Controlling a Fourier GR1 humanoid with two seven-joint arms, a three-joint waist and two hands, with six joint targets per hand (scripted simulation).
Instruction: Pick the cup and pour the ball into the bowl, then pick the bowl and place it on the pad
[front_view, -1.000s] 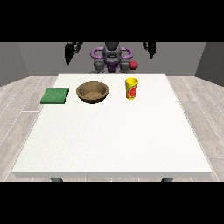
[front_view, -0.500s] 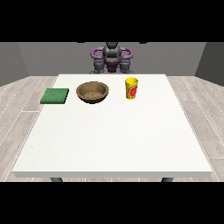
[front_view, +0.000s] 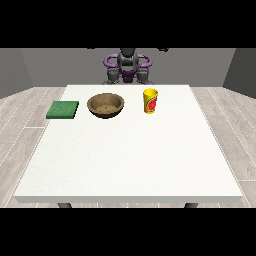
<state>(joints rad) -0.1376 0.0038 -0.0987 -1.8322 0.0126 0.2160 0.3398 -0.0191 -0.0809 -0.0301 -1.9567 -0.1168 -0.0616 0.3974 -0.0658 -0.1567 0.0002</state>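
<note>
A yellow cup (front_view: 150, 101) with a red mark on its side stands upright on the white table (front_view: 130, 160), at the back and right of centre. No ball shows; the cup's inside is hidden. A brown wooden bowl (front_view: 105, 105) sits to the cup's left. Further left lies the green pad (front_view: 63, 109), flat near the table's left edge. The robot (front_view: 128, 66) stands behind the far edge. Only dark slivers of its raised hands show at the scene's top, the hand at the view's left (front_view: 91, 48) and the hand at the view's right (front_view: 162, 49), both far from the objects.
The cup, bowl and pad form a row along the back of the table. Grey wood floor surrounds the table and grey walls stand behind the robot.
Both hands have risen from beside the robot's waist to the scene's top edge. A small red ball seen above the cup one second ago no longer shows.
</note>
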